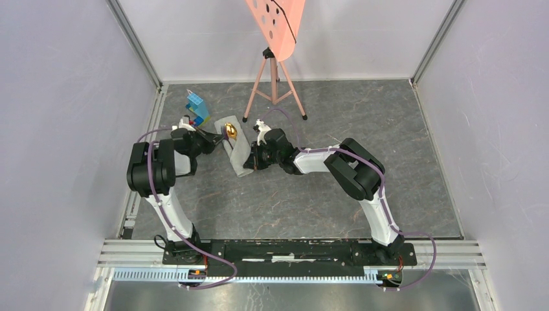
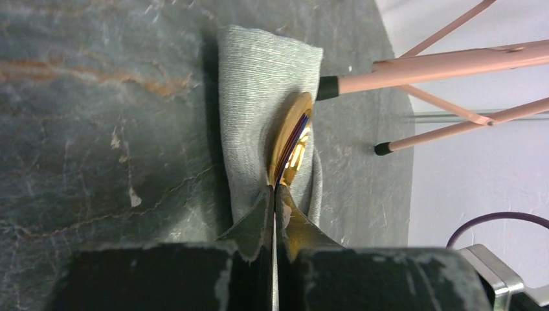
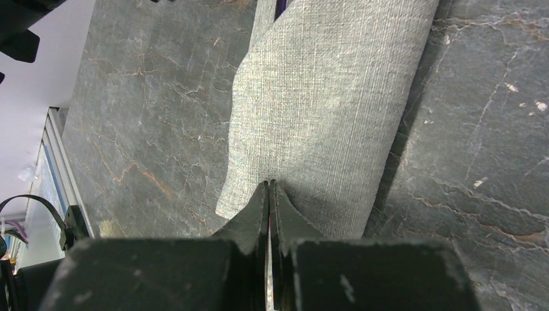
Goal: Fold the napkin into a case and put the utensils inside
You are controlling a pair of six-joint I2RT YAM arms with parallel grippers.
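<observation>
Spoon (image 2: 289,146), case (image 2: 259,110), left jaws closed (seemingly gripping)

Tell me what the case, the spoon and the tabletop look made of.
Case: woven light-grey cloth, matte, thread ribbing visible. Spoon: probably metal, polished gold, mirror-like reflections. Tabletop: dark veined stone look; real stone or printed laminate, cannot tell.

Plain light-grey woven case (image 3: 324,116), shiny gold spoon (image 2: 291,139), dark grey marbled table (image 1: 324,201) with rust-brown veins, pink tripod (image 1: 275,81) with black feet, far salmon-pink holed board (image 1: 278,23), blue-and-red blocks (image 1: 196,107) far left, black-and-white arms (image 1: 152,170), purple cables (image 2: 498,216)
</observation>
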